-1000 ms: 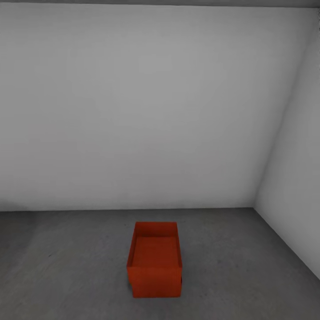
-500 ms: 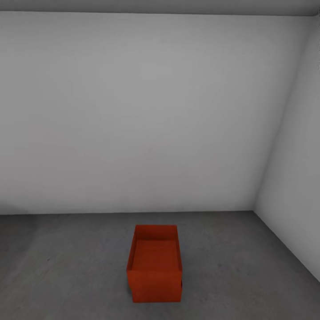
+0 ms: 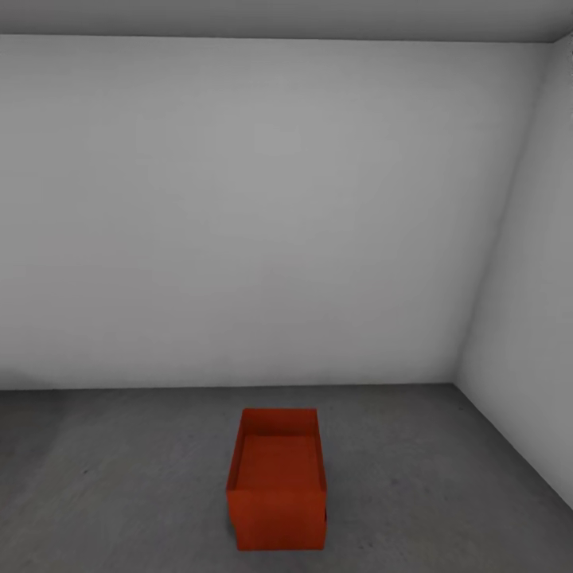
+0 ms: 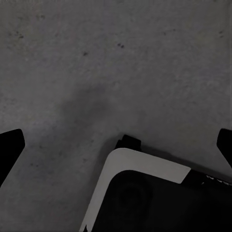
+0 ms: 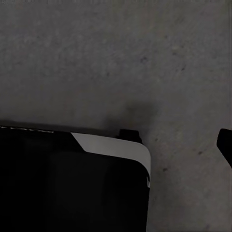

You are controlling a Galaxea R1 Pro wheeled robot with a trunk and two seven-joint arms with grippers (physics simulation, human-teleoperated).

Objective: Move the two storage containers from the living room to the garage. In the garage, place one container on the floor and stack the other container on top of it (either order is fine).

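Note:
One orange-red storage container (image 3: pixel 277 480) stands upright and open-topped on the garage's dark grey concrete floor (image 3: pixel 119 485), low in the middle of the head view, its inside bare. In the left wrist view my left gripper (image 4: pixel 116 147) is open, its dark fingertips (image 4: pixel 9 150) far apart over the concrete and holding nothing. My right gripper (image 5: pixel 116 145) hangs over the same floor, one fingertip (image 5: pixel 226 144) at the picture's edge, nothing between the fingers.
A plain white back wall (image 3: pixel 239 215) meets a white side wall (image 3: pixel 525 358) in a corner at the right. My own black-and-white base (image 4: pixel 154 198) (image 5: pixel 72 183) shows under both wrists. Open concrete lies on either side of the container.
The whole head view has slid down a little, so the camera has moved. The container stays where it was on the floor.

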